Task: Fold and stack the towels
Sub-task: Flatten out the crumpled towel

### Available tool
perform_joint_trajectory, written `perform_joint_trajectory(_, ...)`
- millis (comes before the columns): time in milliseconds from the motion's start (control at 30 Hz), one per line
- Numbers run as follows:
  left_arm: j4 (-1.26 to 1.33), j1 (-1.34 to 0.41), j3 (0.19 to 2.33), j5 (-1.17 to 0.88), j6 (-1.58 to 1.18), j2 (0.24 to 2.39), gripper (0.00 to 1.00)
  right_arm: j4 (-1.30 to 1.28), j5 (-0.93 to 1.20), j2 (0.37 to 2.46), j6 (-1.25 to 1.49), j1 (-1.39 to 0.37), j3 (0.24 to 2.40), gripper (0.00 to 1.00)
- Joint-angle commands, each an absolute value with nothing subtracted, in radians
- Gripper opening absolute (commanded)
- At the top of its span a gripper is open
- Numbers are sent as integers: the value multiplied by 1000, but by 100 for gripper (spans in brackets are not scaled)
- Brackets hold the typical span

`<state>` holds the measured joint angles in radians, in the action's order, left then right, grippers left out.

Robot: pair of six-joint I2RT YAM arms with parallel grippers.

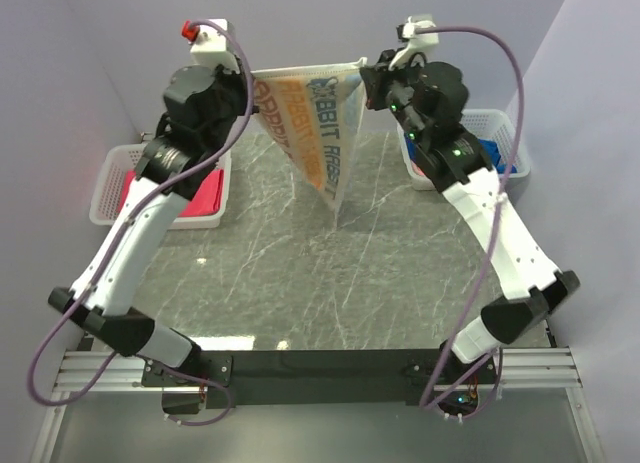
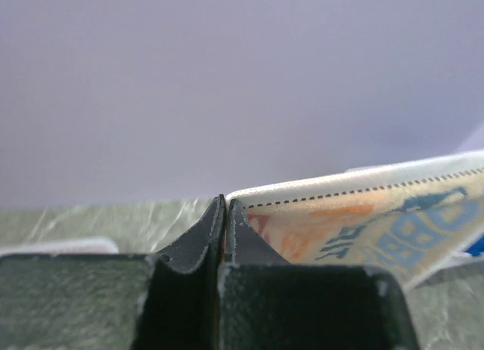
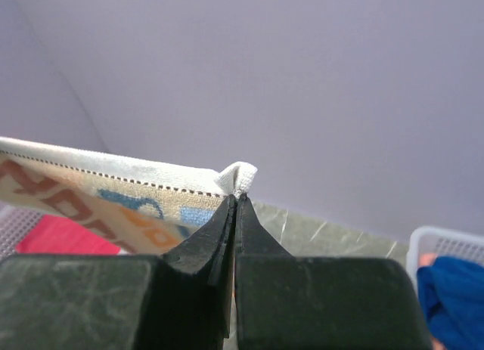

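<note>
Above the desk (image 1: 300, 283), strung between left hand (image 1: 248, 83) and right hand (image 1: 366, 75), both clamped on top corners of the printed towel (image 1: 318, 133), liable to slip the right's thin pinch if pulled tighter.

Towel (image 1: 318, 128) between left hand (image 1: 249, 83), right hand (image 1: 365, 71), above table (image 1: 300, 278)

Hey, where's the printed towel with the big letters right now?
In the top view the printed towel hangs over the far middle of the table, stretched between the left gripper and the right gripper, each pinching a top corner.
</note>
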<state>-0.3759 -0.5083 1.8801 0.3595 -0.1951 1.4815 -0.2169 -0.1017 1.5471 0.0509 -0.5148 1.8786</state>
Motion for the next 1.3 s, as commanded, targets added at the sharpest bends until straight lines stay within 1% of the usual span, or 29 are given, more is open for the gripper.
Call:
perform_joint_trajectory(0, -302, -512, 1887, 273, -84, 1385, 0, -175, -80, 1450, -46, -505, 1870, 0)
perform_joint_trajectory(100, -259, -531, 1816, 168, -45, 1280, 0, -150, -25, 1338, -66, -503, 1760, 0)
perform_joint_trajectory(167, -235, -540, 1751, 109, -22, 1196, 0, -150, 64, 1254, -75, -506, 1717, 0)
perform_joint_trajectory(200, -226, -545, 1735, 60, -14, 1168, 0, -152, 92, 1227, -81, -506, 1698, 0)
perform_joint_trajectory(300, -239, -546, 1695, 0, -11, 1086, 0, -158, 188, 1132, -72, -506, 1600, 0)
perform_joint_trajectory(433, -267, -548, 1666, -50, -12, 1020, 0, -167, 236, 1023, -46, -506, 1531, 0)
perform_joint_trajectory(633, -276, -546, 1647, -25, -57, 1006, 0, -199, 256, 1000, -6, -508, 1537, 0)
perform_joint_trajectory(733, -278, -546, 1638, 72, -89, 1064, 0, -206, 190, 1050, -2, -508, 1548, 0)
perform_joint_trajectory(767, -272, -546, 1632, 142, -95, 1109, 0, -213, 164, 1072, -2, -506, 1552, 0)
perform_joint_trajectory(833, -268, -545, 1621, 201, -110, 1159, 0, -219, 72, 1145, -8, -505, 1552, 0)
perform_joint_trajectory(900, -244, -534, 1612, 267, -126, 1251, 0, -190, 38, 1201, -14, -486, 1531, 0)
perform_joint_trajectory(1000, -171, -463, 1577, 217, -181, 1396, 0, -147, 11, 1342, -2, -442, 1523, 0)
perform_joint_trajectory(1033, -157, -444, 1577, 204, -213, 1440, 0, -134, 8, 1417, -2, -428, 1523, 0)
perform_joint_trajectory(1100, -129, -407, 1589, 209, -225, 1587, 0, -78, 8, 1491, -2, -394, 1523, 0)
perform_joint_trajectory(1133, -115, -397, 1626, 218, -230, 1638, 0, -57, 8, 1565, -5, -384, 1525, 0)
perform_joint_trajectory(1167, -114, -381, 1652, 218, -238, 1737, 0, -13, 8, 1604, -8, -373, 1528, 0)
perform_joint_trajectory(1200, -112, -373, 1681, 210, -244, 1785, 0, -2, 9, 1641, -12, -361, 1540, 0)
perform_joint_trajectory(1233, -104, -362, 1740, 187, -250, 1869, 0, 43, 15, 1714, -20, -338, 1552, 0)
perform_joint_trajectory(1267, -94, -359, 1765, 181, -249, 1906, 0, 54, 21, 1753, -23, -328, 1565, 0)
